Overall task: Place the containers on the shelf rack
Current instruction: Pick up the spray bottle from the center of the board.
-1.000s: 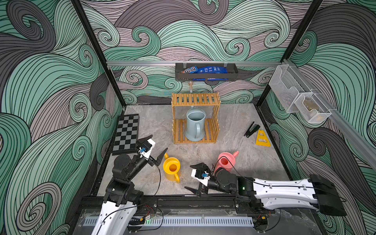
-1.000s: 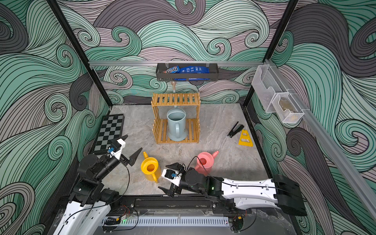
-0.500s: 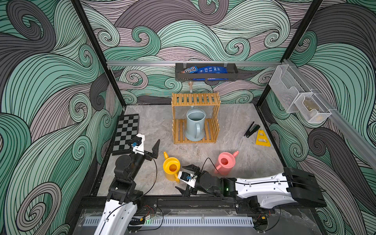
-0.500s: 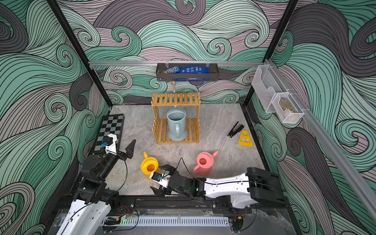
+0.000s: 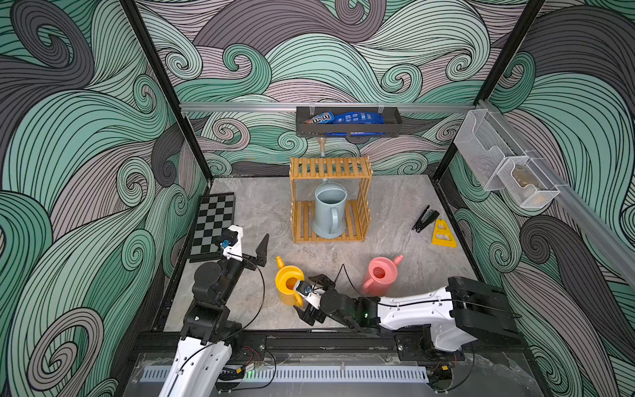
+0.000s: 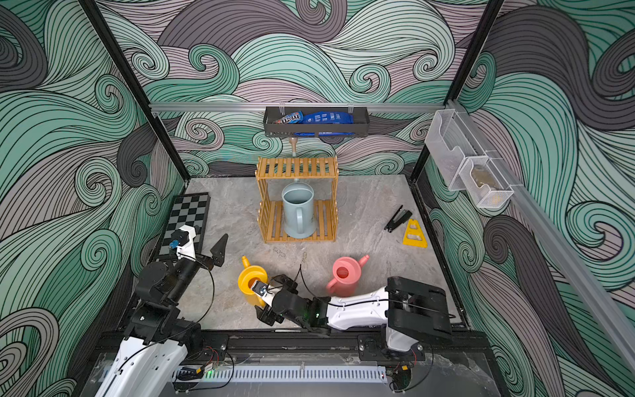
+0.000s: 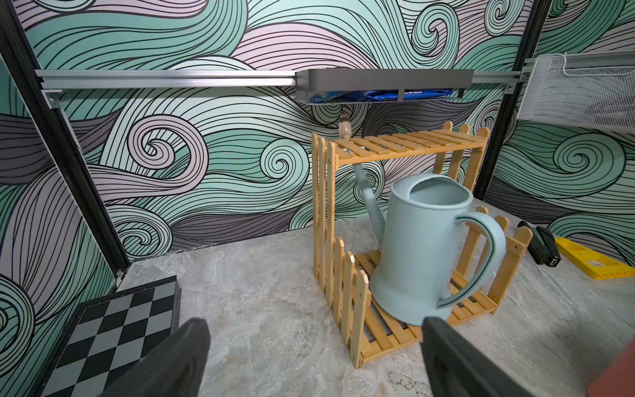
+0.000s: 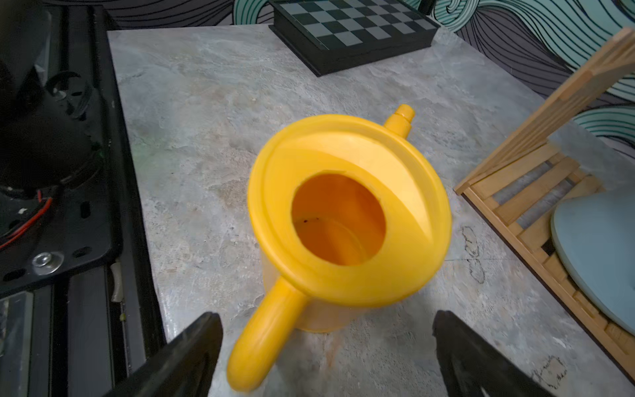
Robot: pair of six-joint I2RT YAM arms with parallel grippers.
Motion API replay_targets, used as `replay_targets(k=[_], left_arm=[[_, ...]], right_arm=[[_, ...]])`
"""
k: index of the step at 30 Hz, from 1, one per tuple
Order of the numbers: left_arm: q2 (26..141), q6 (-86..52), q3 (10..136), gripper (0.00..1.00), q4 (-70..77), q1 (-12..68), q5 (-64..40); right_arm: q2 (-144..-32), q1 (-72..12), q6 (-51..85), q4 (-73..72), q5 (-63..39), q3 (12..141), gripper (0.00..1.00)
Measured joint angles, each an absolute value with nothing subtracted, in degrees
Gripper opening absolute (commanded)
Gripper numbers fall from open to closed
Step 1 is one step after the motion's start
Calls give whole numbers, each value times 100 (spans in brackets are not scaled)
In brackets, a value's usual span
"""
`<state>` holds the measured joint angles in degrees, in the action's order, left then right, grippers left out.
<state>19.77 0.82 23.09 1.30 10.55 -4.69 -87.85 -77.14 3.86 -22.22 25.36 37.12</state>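
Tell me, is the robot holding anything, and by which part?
Nothing is held. The right gripper is open, with the handle of the yellow can between its jaws but not pinched. The left gripper is open and empty too.

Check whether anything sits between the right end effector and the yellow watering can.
Nothing visible does. The right end effector is open, and the yellow watering can stands upright right in front of it, its handle pointing toward the open jaws.

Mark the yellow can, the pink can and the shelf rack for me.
yellow watering can (image 8: 347, 220): right wrist view, inside its open mouth.
pink watering can (image 5: 380, 279): a top view, on its body.
shelf rack (image 5: 330, 167): a top view, on its top-tier slats.
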Motion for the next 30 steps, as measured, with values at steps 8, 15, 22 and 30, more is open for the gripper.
replay_targets(k=[8,15,22,30], left_arm=[[1977,80,2309,99,132,1057,-469],[1975,80,2309,99,132,1057,-462],[1975,80,2309,99,132,1057,-449],[1975,75,2309,99,130,1055,-427]], right_arm=[[-8678,-7244,974,-2167,2316,3680,76],[-8680,-7244,1037,-2180,1992,3680,52],[-8733,-7244,1072,-2206,1758,3682,29],[-8735,-7244,1026,-2154,1702,3719,11]])
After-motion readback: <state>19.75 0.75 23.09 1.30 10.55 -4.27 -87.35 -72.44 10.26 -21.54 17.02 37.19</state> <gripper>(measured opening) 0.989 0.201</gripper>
